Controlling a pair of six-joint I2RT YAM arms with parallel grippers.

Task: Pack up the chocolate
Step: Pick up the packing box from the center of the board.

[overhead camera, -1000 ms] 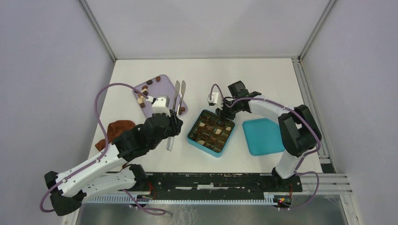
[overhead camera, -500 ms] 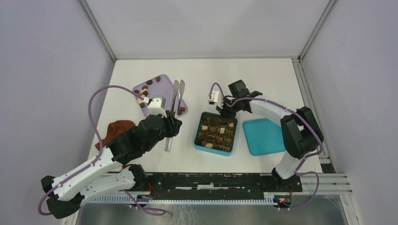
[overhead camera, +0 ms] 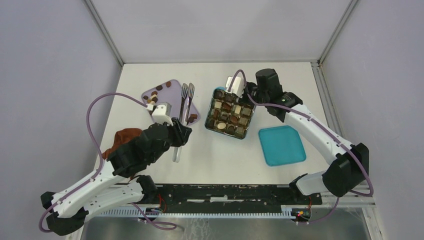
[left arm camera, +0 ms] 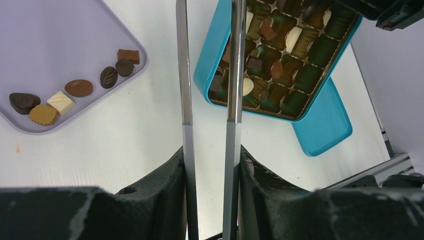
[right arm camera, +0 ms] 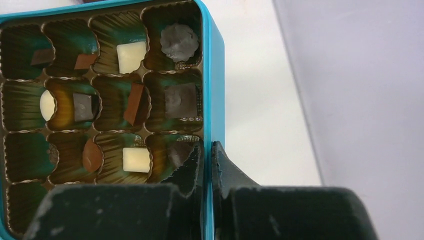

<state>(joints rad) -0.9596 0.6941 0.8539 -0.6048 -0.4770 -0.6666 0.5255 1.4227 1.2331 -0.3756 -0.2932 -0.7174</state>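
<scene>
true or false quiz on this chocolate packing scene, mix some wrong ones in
1. The right hand is clamped on the wall of the teal box. True.
2. The left hand is empty. False: it holds metal tongs.
3. The teal lid is closed over the box. False: it lies flat on the table beside the box, apart from it.
4. Loose chocolates lie on the lilac tray. True.
5. Every cell of the box has a piece in it. False: several cells are empty.
</scene>
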